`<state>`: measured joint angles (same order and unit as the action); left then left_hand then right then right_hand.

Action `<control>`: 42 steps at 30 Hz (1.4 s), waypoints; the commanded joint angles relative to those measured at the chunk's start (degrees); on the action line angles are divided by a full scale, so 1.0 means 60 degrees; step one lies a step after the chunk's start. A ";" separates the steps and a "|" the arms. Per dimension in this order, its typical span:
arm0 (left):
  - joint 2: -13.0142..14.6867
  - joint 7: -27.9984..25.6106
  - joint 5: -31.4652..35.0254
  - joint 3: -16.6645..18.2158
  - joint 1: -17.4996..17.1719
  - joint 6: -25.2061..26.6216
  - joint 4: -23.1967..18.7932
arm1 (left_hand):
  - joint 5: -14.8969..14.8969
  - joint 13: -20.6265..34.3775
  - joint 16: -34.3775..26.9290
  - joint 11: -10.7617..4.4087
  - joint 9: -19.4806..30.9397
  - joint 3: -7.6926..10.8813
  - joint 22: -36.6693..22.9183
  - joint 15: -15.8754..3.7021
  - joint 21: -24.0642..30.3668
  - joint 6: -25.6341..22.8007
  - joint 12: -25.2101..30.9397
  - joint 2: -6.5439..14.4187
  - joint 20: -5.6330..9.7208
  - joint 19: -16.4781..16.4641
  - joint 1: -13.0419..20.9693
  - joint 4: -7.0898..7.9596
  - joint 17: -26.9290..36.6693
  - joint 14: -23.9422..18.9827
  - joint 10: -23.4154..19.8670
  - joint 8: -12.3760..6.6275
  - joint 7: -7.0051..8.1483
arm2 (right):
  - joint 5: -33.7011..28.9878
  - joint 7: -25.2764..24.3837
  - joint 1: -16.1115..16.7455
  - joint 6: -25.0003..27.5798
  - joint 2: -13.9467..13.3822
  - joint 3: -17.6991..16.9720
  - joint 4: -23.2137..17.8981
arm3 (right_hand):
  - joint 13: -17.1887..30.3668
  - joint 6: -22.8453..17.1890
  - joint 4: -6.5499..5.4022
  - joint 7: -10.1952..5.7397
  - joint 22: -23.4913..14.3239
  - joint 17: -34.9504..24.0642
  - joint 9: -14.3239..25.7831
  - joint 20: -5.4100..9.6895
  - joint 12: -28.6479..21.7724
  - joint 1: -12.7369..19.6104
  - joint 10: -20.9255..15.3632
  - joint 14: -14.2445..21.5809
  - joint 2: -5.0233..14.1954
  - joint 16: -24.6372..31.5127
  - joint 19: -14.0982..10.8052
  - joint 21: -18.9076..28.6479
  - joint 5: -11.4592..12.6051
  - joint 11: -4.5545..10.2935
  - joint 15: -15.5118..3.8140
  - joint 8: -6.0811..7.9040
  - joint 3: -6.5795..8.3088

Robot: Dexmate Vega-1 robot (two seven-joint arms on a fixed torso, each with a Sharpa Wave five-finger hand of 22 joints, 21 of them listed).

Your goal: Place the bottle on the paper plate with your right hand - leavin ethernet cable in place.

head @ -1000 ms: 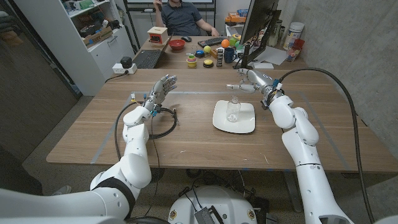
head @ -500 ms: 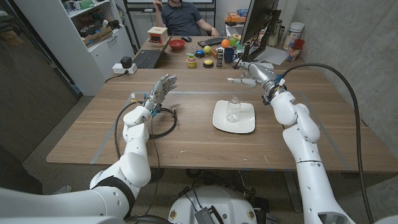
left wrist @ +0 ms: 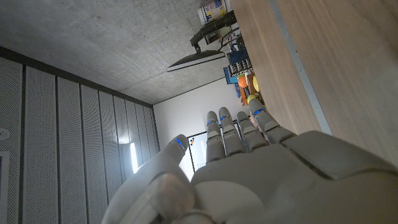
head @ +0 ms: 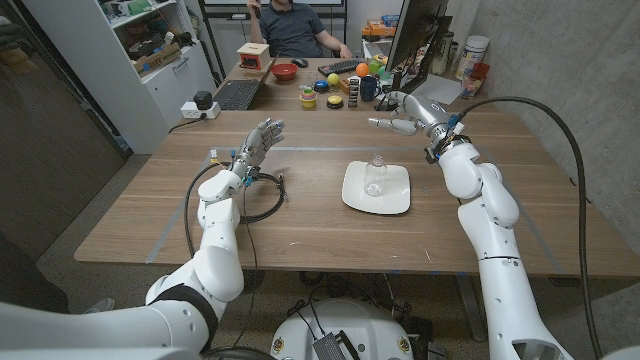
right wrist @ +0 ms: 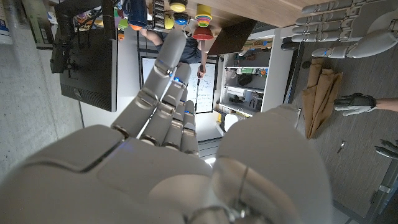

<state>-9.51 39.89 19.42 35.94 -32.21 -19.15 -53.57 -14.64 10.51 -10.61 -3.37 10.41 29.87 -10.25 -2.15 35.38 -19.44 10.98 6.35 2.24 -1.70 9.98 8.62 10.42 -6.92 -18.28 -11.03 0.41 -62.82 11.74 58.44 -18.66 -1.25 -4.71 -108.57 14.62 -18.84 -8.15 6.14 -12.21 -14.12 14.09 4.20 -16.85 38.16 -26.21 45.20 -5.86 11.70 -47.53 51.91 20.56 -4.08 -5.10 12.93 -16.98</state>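
A clear plastic bottle (head: 375,174) stands upright on the white paper plate (head: 393,199) in the middle of the table. My right hand (head: 400,116) hovers behind and to the right of the plate, well away from the bottle, fingers extended and holding nothing (right wrist: 165,93). A black ethernet cable (head: 262,195) lies coiled on the table at the left. My left hand (head: 259,141) is raised just behind the coil with its fingers spread and nothing in it (left wrist: 239,134).
A second table behind holds a monitor (head: 410,40), a laptop (head: 238,94), a red bowl (head: 285,72), cups and small colourful items. A person (head: 292,25) sits behind it. A thick black hose (head: 540,125) loops along my right arm. Shelving (head: 150,50) stands at the left.
My right hand has lifted; the bottle stays on the plate. The left arm has not moved.
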 commanded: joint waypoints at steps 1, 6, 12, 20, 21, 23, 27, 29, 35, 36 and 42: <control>-0.0084 -0.0002 -0.0016 -0.0060 -0.0143 0.0147 -0.0314 | -0.0037 0.0032 -0.0004 0.0011 0.0026 -0.0039 -0.0031 -0.0431 -0.0033 0.0012 0.0047 0.0033 0.0076 -0.0090 -0.0038 -0.0013 0.0020 0.0026 0.0044 -0.0052 -0.0017 | 0.0011 -0.0233 0.0067 -0.0240 0.0006 -0.0117 -0.0212 | 0.0005 -0.0014 0.0017 -0.0073 0.0354 0.0002 0.0023 -0.0310 -0.0030 -0.0031 0.0003 -0.0295 0.0070 -0.0067 0.0409 -0.0471 0.0135 0.0018 -0.0126 0.0039 -0.0116; -0.0082 -0.0030 -0.0016 -0.0086 -0.0161 0.0139 -0.0335 | -0.0037 0.0032 -0.0008 0.0010 0.0026 -0.0043 -0.0032 -0.0436 -0.0038 0.0015 0.0048 0.0033 0.0078 -0.0090 -0.0040 -0.0011 0.0020 0.0015 0.0043 -0.0051 -0.0021 | -0.0033 -0.0275 0.0051 -0.0283 0.0030 -0.0144 -0.0266 | -0.0026 -0.0004 0.0058 -0.0090 0.0462 0.0075 0.0011 -0.0642 0.0048 -0.0019 0.0068 -0.1140 0.0187 -0.0188 0.1261 -0.1220 0.0240 0.0008 0.0165 0.0035 -0.0158; -0.0061 -0.0019 -0.0036 -0.0103 -0.0141 0.0148 -0.0302 | -0.0037 0.0032 -0.0006 0.0009 0.0026 -0.0049 -0.0032 -0.0440 -0.0045 0.0019 0.0048 0.0030 0.0080 -0.0089 -0.0044 -0.0009 0.0021 0.0018 0.0042 -0.0049 -0.0019 | -0.0013 -0.0410 -0.0001 -0.0396 0.0018 -0.0195 -0.0182 | -0.0069 0.0039 0.0086 -0.0048 0.0437 0.0214 -0.0013 -0.0691 0.0216 -0.0059 0.0304 -0.2090 0.0271 -0.0206 0.2598 -0.2206 0.0341 -0.0117 0.0516 0.0004 -0.0214; -0.0029 -0.0069 -0.0029 -0.0108 -0.0085 0.0113 -0.0184 | -0.0037 0.0032 -0.0006 0.0036 0.0026 -0.0060 -0.0033 -0.0433 -0.0056 0.0024 0.0051 0.0024 0.0082 -0.0088 -0.0049 -0.0008 0.0020 0.0016 0.0035 -0.0047 -0.0014 | -0.0197 -0.0943 -0.0048 -0.0625 -0.0062 -0.0193 -0.0050 | -0.0150 0.0079 0.0079 0.0043 0.0378 0.0386 -0.0062 -0.0442 0.0426 -0.0225 0.0676 -0.3471 0.0366 -0.0278 0.4071 -0.3247 0.0427 -0.0324 0.0899 -0.0051 -0.0259; -0.0023 -0.0077 -0.0027 -0.0107 -0.0075 0.0102 -0.0165 | -0.0037 0.0032 -0.0005 0.0038 0.0026 -0.0061 -0.0033 -0.0431 -0.0057 0.0023 0.0051 0.0024 0.0080 -0.0086 -0.0049 -0.0007 0.0020 0.0020 0.0036 -0.0047 -0.0017 | -0.0183 -0.0973 -0.0055 -0.0638 -0.0055 -0.0198 -0.0048 | -0.0161 0.0078 0.0077 0.0059 0.0375 0.0398 -0.0067 -0.0467 0.0497 -0.0246 0.0844 -0.3667 0.0376 -0.0304 0.4244 -0.3352 0.0433 -0.0324 0.0942 -0.0055 -0.0262; -0.0012 -0.0079 -0.0027 -0.0103 -0.0053 0.0105 -0.0134 | -0.0038 0.0032 -0.0002 0.0021 0.0026 -0.0063 -0.0033 -0.0440 -0.0059 0.0009 0.0053 0.0022 0.0087 -0.0090 -0.0050 -0.0008 0.0020 0.0025 0.0032 -0.0053 -0.0020 | -0.0192 -0.1236 -0.0071 -0.0763 -0.0082 -0.0209 0.0037 | -0.0187 0.0124 0.0066 0.0094 0.0367 0.0426 -0.0079 -0.0609 0.0590 -0.0306 0.1077 -0.4033 0.0406 -0.0317 0.4416 -0.3506 0.0444 -0.0323 0.1017 -0.0084 -0.0266; 0.0007 -0.0094 -0.0032 -0.0096 -0.0012 0.0039 -0.0051 | -0.0038 0.0032 -0.0001 0.0035 0.0026 -0.0068 -0.0033 -0.0425 -0.0064 0.0022 0.0049 0.0018 0.0079 -0.0092 -0.0051 -0.0009 0.0020 0.0028 0.0040 -0.0048 -0.0029 | -0.0232 -0.1242 -0.0084 -0.0738 -0.0069 -0.0204 -0.0010 | -0.0214 0.0348 0.0051 0.0161 0.0363 0.0449 -0.0096 -0.0704 0.0670 -0.0380 0.1301 -0.4304 0.0444 -0.0297 0.4585 -0.3662 0.0456 -0.0358 0.1118 -0.0175 -0.0270; 0.0002 -0.0100 -0.0030 -0.0095 -0.0006 0.0029 -0.0047 | -0.0039 0.0032 -0.0002 0.0036 0.0026 -0.0070 -0.0033 -0.0425 -0.0066 0.0026 0.0052 0.0017 0.0084 -0.0092 -0.0051 -0.0009 0.0020 0.0025 0.0034 -0.0046 -0.0022 | -0.0264 -0.1454 -0.0067 -0.0812 -0.0071 -0.0208 0.0023 | -0.0222 0.0411 0.0047 0.0163 0.0362 0.0455 -0.0101 -0.0727 0.0690 -0.0402 0.1365 -0.4398 0.0454 -0.0299 0.4653 -0.3715 0.0458 -0.0351 0.1156 -0.0199 -0.0272; -0.0021 -0.0135 -0.0017 -0.0089 -0.0013 0.0036 -0.0070 | -0.0041 0.0032 -0.0004 0.0011 0.0026 -0.0074 -0.0033 -0.0429 -0.0070 0.0021 0.0054 0.0014 0.0082 -0.0098 -0.0052 -0.0010 0.0019 0.0019 0.0029 -0.0048 -0.0009 | -0.0181 -0.1498 -0.0064 -0.0869 -0.0062 -0.0247 0.0044 | -0.0244 0.0501 0.0047 0.0175 0.0359 0.0473 -0.0117 -0.0736 0.0734 -0.0442 0.1514 -0.4667 0.0479 -0.0311 0.4860 -0.3870 0.0467 -0.0358 0.1198 -0.0224 -0.0272; -0.0015 -0.0138 -0.0008 -0.0096 -0.0012 0.0024 -0.0066 | -0.0041 0.0032 -0.0004 0.0007 0.0026 -0.0075 -0.0033 -0.0435 -0.0071 0.0010 0.0052 0.0014 0.0087 -0.0099 -0.0052 -0.0011 0.0019 0.0018 0.0034 -0.0053 -0.0012 | -0.0184 -0.1481 -0.0067 -0.0884 -0.0086 -0.0257 0.0035 | -0.0251 0.0566 0.0050 0.0176 0.0359 0.0480 -0.0122 -0.0752 0.0740 -0.0451 0.1544 -0.4768 0.0478 -0.0321 0.4921 -0.3917 0.0469 -0.0354 0.1235 -0.0245 -0.0275; -0.0055 -0.0108 -0.0040 -0.0096 -0.0038 0.0039 -0.0132 | -0.0043 0.0032 -0.0002 0.0026 0.0026 -0.0080 -0.0033 -0.0426 -0.0077 0.0022 0.0049 0.0012 0.0086 -0.0100 -0.0052 -0.0012 0.0018 0.0023 0.0040 -0.0048 -0.0025 | -0.0111 -0.1457 -0.0089 -0.0913 -0.0099 -0.0312 0.0103 | -0.0273 0.0647 0.0051 0.0183 0.0356 0.0498 -0.0140 -0.0782 0.0785 -0.0494 0.1712 -0.5018 0.0491 -0.0321 0.5102 -0.4060 0.0475 -0.0402 0.1321 -0.0262 -0.0279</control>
<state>-9.62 39.25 19.27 35.36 -32.43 -18.77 -54.17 -14.64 10.51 -10.61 -3.36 10.41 29.62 -10.25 -2.15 34.93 -19.44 10.98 6.35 2.24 -1.69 9.98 8.37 10.42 -6.92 -18.28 -11.03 0.41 -64.07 3.69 58.09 -23.46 -1.66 -6.07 -108.56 13.04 -15.22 -7.68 7.28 -9.75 -11.17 13.31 -0.48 -12.28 35.68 -16.29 15.53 -2.92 10.13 -17.21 27.94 23.20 -6.32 2.65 11.58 -18.40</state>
